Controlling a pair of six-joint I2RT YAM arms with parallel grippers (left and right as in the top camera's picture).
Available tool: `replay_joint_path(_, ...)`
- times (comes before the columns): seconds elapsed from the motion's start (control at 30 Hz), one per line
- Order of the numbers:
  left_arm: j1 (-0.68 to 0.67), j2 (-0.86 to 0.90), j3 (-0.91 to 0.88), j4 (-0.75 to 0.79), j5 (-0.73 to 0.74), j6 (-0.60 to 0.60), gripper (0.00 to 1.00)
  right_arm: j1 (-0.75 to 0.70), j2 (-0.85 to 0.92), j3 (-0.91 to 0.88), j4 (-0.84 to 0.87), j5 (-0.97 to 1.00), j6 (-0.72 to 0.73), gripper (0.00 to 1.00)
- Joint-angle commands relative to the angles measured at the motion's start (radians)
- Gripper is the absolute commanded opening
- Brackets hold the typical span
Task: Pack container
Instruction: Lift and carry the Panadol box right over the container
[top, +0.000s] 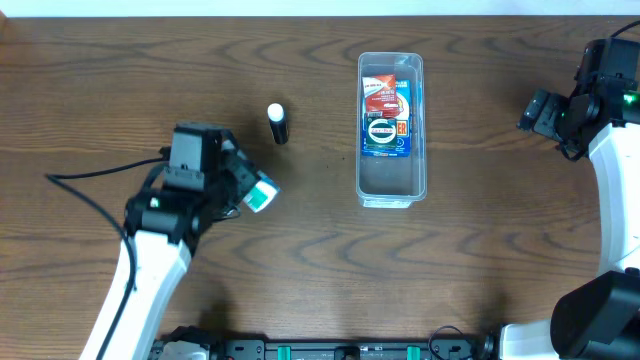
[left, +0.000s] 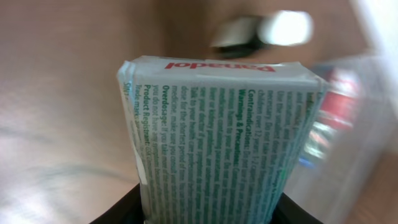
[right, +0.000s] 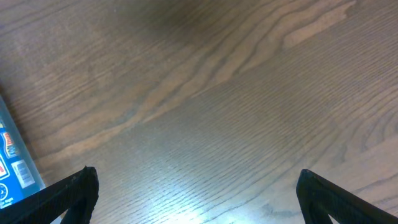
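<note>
The clear plastic container (top: 390, 130) stands at the table's upper middle, with a blue and red packet (top: 386, 118) inside it. My left gripper (top: 243, 188) is shut on a white and green medicine box (top: 261, 193), held left of the container. In the left wrist view the box (left: 217, 143) fills the frame between my fingers (left: 208, 211), with the container (left: 348, 112) blurred at right. My right gripper (top: 540, 112) is open and empty right of the container. In the right wrist view its fingers (right: 196, 196) hang over bare wood.
A small black tube with a white cap (top: 277, 122) lies between my left gripper and the container; it shows blurred in the left wrist view (left: 261, 34). A black cable (top: 90, 195) trails from the left arm. The blue packet's edge (right: 12, 162) shows at left.
</note>
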Motion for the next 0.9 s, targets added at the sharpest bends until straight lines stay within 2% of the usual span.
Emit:
replay_joint_path(0.0, -0.091, -0.052, 0.021, 0.056, 0.028, -0.027, 0.47, -0.006, 0.002, -0.003, -0.001, 0.01, -0.009, 0.99)
replay_joint_path(0.17, -0.25, -0.046, 0.021, 0.229, 0.013, -0.028, 0.47, -0.006, 0.002, -0.003, -0.001, 0.009, -0.009, 0.99)
replay_joint_path(0.33, -0.39, 0.024, 0.021, 0.361, -0.074, -0.061, 0.47, -0.006, 0.002, -0.003, -0.001, 0.01, -0.009, 0.99)
replay_joint_path(0.5, -0.463, 0.123, 0.021, 0.51, -0.108, -0.057, 0.47, -0.006, 0.002, -0.003, -0.001, 0.009, -0.009, 0.99)
replay_joint_path(0.7, -0.509, 0.246, 0.021, 0.677, -0.109, 0.13, 0.48, -0.006, 0.002, -0.003, -0.001, 0.01, -0.009, 0.99)
replay_joint_path(0.87, -0.512, 0.334, 0.021, 0.739, -0.131, 0.278, 0.53, -0.006, 0.002, -0.003, -0.001, 0.01, -0.009, 0.99)
